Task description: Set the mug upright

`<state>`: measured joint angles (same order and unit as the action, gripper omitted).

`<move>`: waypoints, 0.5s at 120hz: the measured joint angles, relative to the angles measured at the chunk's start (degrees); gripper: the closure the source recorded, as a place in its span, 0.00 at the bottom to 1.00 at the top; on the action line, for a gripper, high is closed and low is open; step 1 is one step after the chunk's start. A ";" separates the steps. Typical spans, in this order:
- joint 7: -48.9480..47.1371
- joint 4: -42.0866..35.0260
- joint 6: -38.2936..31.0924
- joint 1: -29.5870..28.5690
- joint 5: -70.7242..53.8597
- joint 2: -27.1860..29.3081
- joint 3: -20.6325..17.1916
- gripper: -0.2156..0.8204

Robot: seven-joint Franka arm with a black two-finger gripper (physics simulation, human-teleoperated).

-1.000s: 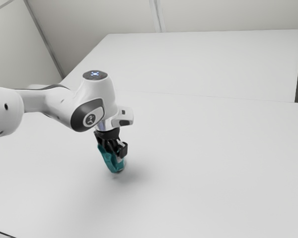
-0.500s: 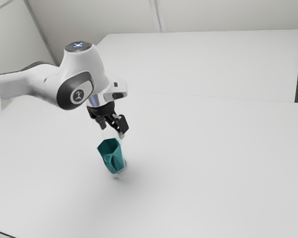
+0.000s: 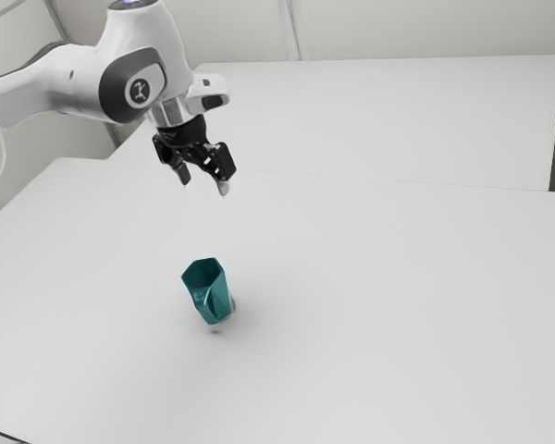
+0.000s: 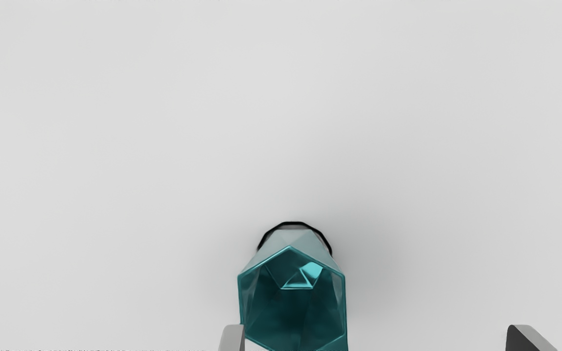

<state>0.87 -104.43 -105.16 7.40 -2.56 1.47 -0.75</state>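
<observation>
"Where was the mug?"

"Below and left of centre in the exterior frame. The teal faceted mug (image 3: 209, 291) stood mouth-up on the white surface (image 3: 398, 305), seemingly leaning a little."

"And the black two-finger hand (image 3: 204, 187)?"

"Empty, spread wide, well above it."

"The danger?"

"If the mug sat unevenly, a bump could have toppled it; an off-centre descent might have caused one."
</observation>
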 joint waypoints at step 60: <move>-0.12 13.61 10.82 -0.91 0.24 -3.23 0.93 0.23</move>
<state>0.75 -90.82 -94.34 6.50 -2.32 -1.76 0.17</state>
